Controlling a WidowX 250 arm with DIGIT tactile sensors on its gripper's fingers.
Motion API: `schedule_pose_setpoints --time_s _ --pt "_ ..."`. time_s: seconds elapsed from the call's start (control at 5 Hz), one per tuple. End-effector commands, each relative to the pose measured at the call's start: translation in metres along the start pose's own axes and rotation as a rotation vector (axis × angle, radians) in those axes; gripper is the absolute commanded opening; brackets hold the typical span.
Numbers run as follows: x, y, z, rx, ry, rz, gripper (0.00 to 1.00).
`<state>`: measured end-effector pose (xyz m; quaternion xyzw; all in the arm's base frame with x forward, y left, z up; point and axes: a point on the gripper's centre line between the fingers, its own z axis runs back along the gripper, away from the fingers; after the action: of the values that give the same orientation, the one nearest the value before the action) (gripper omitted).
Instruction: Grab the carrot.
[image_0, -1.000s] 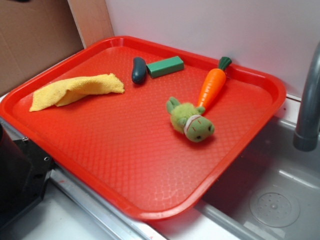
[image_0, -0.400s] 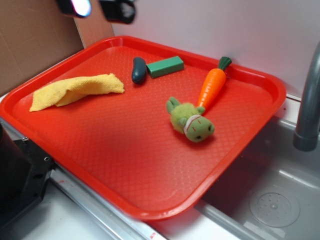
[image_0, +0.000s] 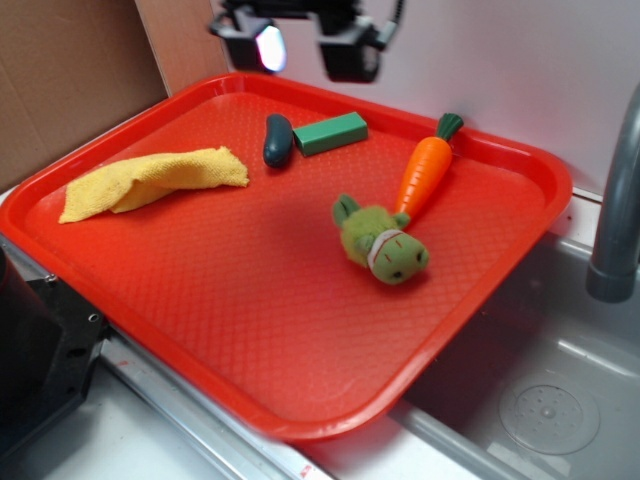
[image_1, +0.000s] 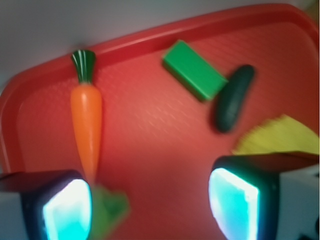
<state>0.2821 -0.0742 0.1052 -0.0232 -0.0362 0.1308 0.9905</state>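
Exterior view: gripper (image_0: 298, 42) up at the top edge of frame, above the far rim of the red tray (image_0: 300, 420), fingers (image_0: 345, 52) spread wide apart, nothing between them, touching nothing. Carrot (image_0: 424, 172) lying flat on the tray near the far right corner, green stem pointing at the back rim, orange tip pointing down toward the green plush toy (image_0: 380, 243) and just about touching it. Dark green pickle toy (image_0: 277, 139) and green block (image_0: 330, 133) side by side near the far rim, below the gripper, well apart from the carrot. Yellow cloth (image_0: 150, 181) crumpled on the left part of the tray. Grey faucet (image_0: 615, 210) and sink (image_0: 550, 400) off to the right. Wrist view: two finger pads (image_1: 233, 202) at the bottom corners, glowing cyan, set far apart, bare tray (image_1: 150, 130) between them, no grip on anything. Carrot (image_1: 86, 122) upright in frame at left, stem at the rim, tip ending just above the left pad. Blurred bit of plush toy (image_1: 110, 210) beside that pad. Green block (image_1: 194, 70) and pickle toy (image_1: 234, 98) upper right, touching or nearly so. Corner of yellow cloth (image_1: 277, 135) above the right pad.
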Motion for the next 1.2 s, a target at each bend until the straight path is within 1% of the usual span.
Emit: schedule_pose_setpoints --time_s 0.0,0.2,0.4,0.6,0.8,1.0 --pt "0.034 -0.039 -0.029 -0.110 -0.005 -0.077 1.00" --pt "0.033 -0.052 -0.044 -0.088 -0.006 -0.101 1.00" --pt "0.034 -0.054 -0.056 -0.096 -0.003 -0.090 1.00" --pt "0.034 -0.058 -0.066 -0.091 0.001 -0.088 1.00" --pt "0.036 -0.059 -0.074 -0.059 0.003 -0.066 0.62" --pt "0.037 -0.056 -0.073 -0.058 0.011 -0.044 0.00"
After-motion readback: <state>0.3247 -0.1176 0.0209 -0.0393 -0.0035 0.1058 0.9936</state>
